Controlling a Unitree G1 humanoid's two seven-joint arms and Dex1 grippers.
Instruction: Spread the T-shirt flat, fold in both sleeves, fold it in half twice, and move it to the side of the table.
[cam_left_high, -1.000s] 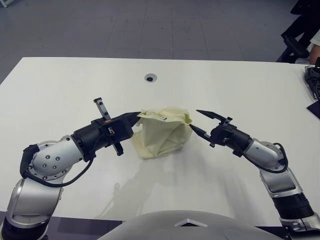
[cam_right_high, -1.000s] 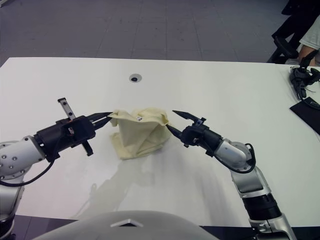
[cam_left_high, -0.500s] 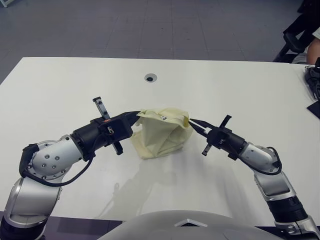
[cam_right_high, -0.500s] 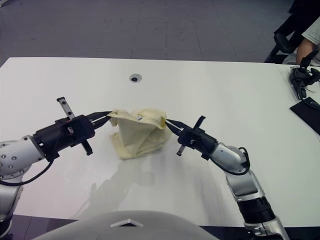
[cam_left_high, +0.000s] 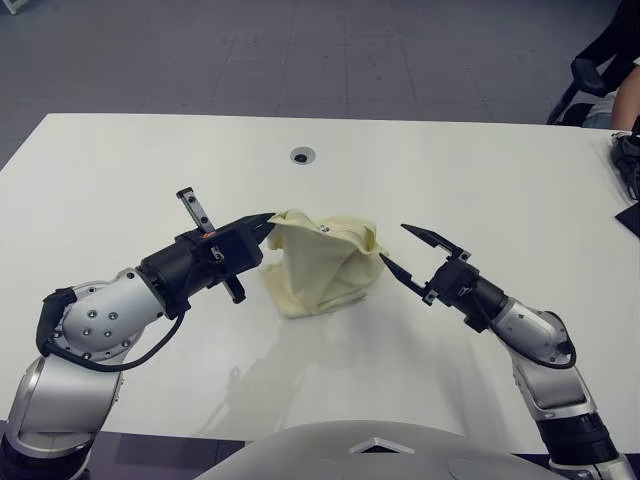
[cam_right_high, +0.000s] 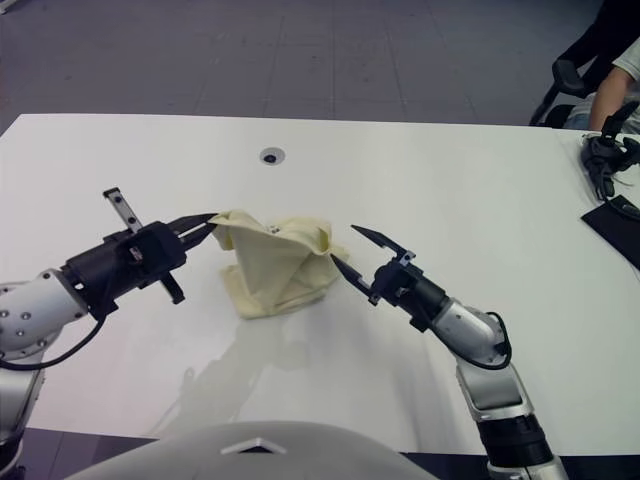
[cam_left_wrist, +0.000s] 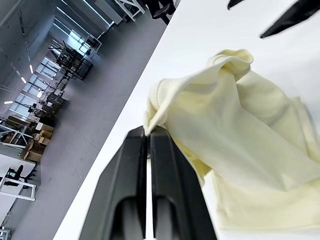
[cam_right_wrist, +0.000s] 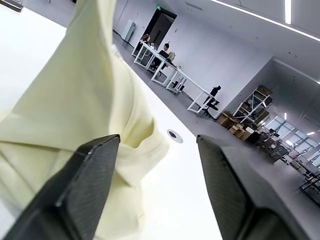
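Observation:
A pale yellow T-shirt (cam_left_high: 325, 260) sits crumpled in a raised heap at the middle of the white table (cam_left_high: 480, 170). My left gripper (cam_left_high: 266, 220) is shut on the shirt's left upper edge and holds it lifted; the left wrist view shows the cloth (cam_left_wrist: 235, 130) pinched at the fingertips (cam_left_wrist: 150, 131). Just right of the shirt my right gripper (cam_left_high: 408, 250) stands open, its lower finger close to the shirt's right edge with nothing between the fingers. The shirt (cam_right_wrist: 85, 110) lies close ahead in the right wrist view.
A round cable hole (cam_left_high: 301, 155) lies in the table behind the shirt. Dark objects (cam_right_high: 607, 170) rest at the far right edge, near a seated person. Bare table stretches to the left, right and front of the shirt.
My right gripper, shut at the shirt's right edge half a second ago, has opened and drawn back a little to the right. The left gripper has shifted slightly, still holding the cloth.

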